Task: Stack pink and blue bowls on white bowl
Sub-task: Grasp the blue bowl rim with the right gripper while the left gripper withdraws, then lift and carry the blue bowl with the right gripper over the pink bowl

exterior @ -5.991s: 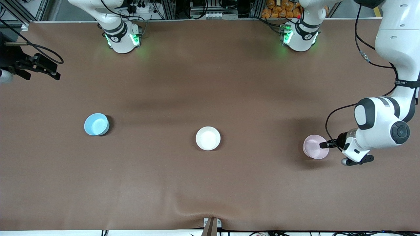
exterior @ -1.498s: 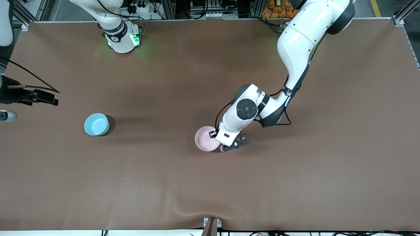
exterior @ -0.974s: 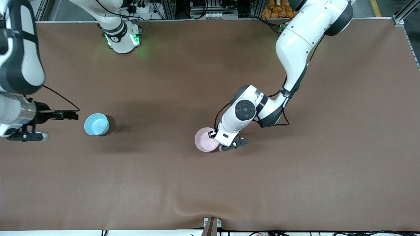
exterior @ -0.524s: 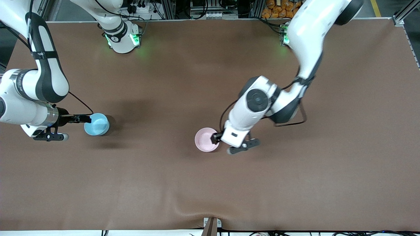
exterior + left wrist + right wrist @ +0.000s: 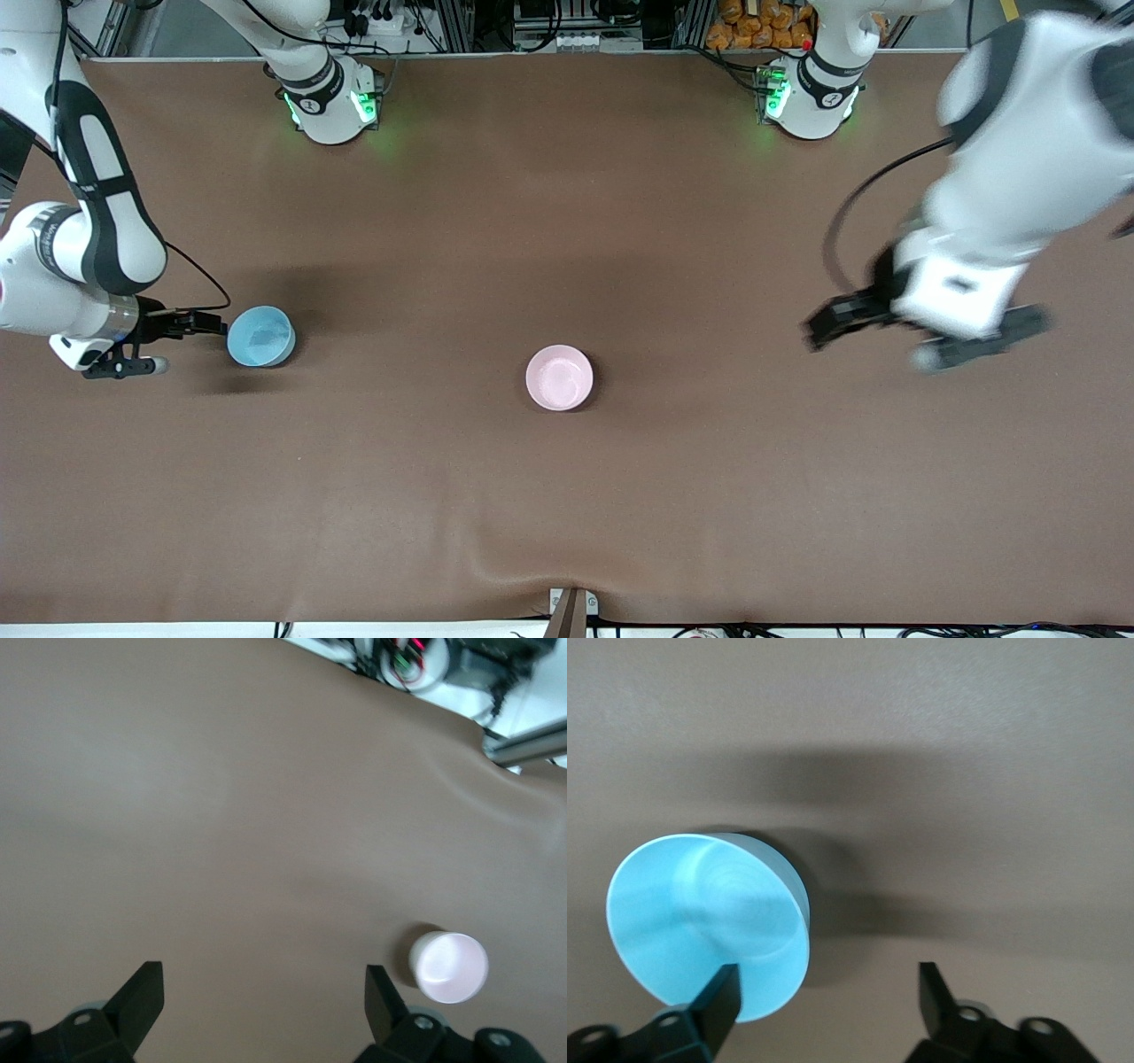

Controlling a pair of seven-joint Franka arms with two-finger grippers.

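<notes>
1. Pink bowl [image 5: 559,377] sits mid-table, free of both grippers; the white bowl is not visible, presumably nested beneath it.
2. Left gripper [image 5: 855,312], jaws spread wide and empty, hangs over bare table toward the left arm's end.
3. Right gripper [image 5: 213,323], fingers apart, straddles the blue bowl [image 5: 260,336] rim near the right arm's end, apparently ready to pinch it.
4. Nothing lies between the two bowls.

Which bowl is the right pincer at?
The blue bowl, toward the right arm's end; the right pincer straddles its rim. The pink bowl sits mid-table, untouched.

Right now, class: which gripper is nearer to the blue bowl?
The right gripper. It is open at the blue bowl, at its rim on the right arm's end of the table. The left gripper, open, is up over the left arm's end, well past the pink bowl.
</notes>
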